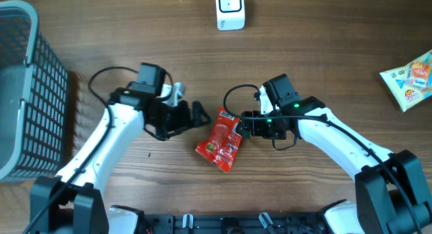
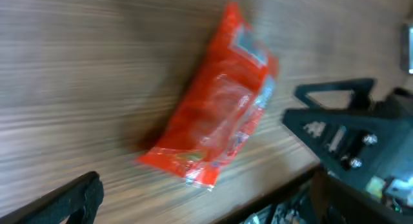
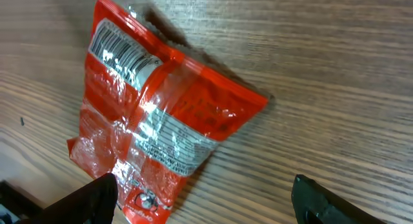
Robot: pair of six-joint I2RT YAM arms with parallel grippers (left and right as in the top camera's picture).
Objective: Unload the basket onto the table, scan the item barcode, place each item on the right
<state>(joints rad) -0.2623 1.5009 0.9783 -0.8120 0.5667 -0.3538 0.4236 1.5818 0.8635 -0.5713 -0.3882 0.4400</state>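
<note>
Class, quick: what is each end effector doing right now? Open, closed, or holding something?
Left end effector: open, holding nothing.
Right end effector: open; the red packet is not gripped.

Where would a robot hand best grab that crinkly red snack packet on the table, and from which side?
Probably the thin crimped end seam of the crinkly red plastic snack packet, opposite the barcode. It lies flat on the wooden table, so a low sideways approach from that end, farthest from the open right gripper, pinches the seam and leaves the barcode uncovered.
</note>
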